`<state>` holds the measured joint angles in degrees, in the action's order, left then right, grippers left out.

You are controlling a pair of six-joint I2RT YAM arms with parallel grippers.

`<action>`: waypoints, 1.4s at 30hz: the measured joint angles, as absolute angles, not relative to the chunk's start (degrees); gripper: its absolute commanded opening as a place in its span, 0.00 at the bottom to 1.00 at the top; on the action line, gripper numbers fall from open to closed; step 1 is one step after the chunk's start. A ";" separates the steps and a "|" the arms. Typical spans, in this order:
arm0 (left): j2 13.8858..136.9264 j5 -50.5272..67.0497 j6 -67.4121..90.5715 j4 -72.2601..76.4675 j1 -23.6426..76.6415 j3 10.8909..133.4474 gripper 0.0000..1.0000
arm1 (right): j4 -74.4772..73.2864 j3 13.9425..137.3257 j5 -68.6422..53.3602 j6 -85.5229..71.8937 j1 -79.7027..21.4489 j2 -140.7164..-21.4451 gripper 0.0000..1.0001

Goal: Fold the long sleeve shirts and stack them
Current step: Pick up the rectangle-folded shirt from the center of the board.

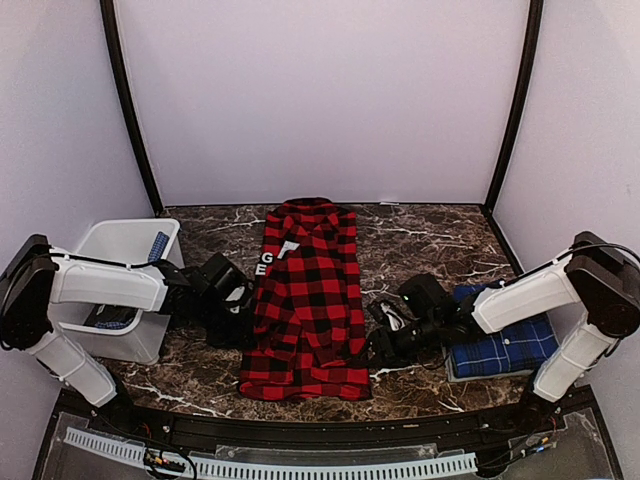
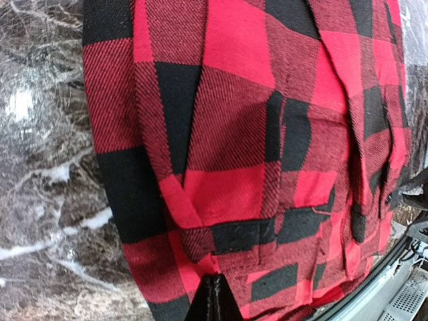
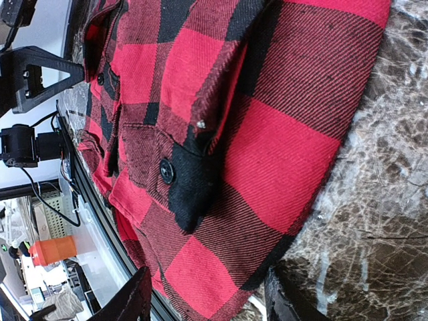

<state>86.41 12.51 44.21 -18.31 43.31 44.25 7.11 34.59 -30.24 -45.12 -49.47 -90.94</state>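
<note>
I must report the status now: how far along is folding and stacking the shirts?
Done: the blue shirt lies folded at the right. In hand: the red shirt is folded to a long strip; the left gripper is shut at its left edge, the right gripper open at its right edge. Left: fold it shorter, then stack both.

The red shirt [image 1: 305, 300] runs past the frame edges in both wrist views. The left gripper [image 2: 214, 301] shows as a dark tip at one bottom edge. Left of the shirt, the left arm [image 1: 110, 285] covers part of the bin [image 1: 125, 235] and the blue cloth [image 1: 158, 245] inside. Right of it, the right arm [image 1: 520, 295] hides part of the blue shirt [image 1: 510, 350]. Lettering [image 1: 265, 262] by the red shirt's collar shows a G and an E
</note>
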 measured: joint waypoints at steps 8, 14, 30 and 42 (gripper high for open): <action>83.31 14.70 44.18 -19.75 43.31 43.40 0.00 | 7.14 34.59 -30.24 -45.10 -49.47 -90.94 0.55; 83.48 16.10 44.16 -20.18 43.31 41.93 0.08 | 7.18 34.59 -30.24 -45.10 -49.47 -90.94 0.56; 83.00 14.61 46.59 -22.04 43.35 39.64 0.42 | 7.53 34.48 -30.39 -45.30 -49.47 -91.02 0.55; 84.66 20.05 49.06 -13.43 43.35 37.76 0.26 | 9.85 35.16 -31.88 -45.78 -49.47 -93.12 0.53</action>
<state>84.66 20.05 49.06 -13.43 43.35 37.76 9.85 35.16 -31.88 -45.78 -49.47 -93.12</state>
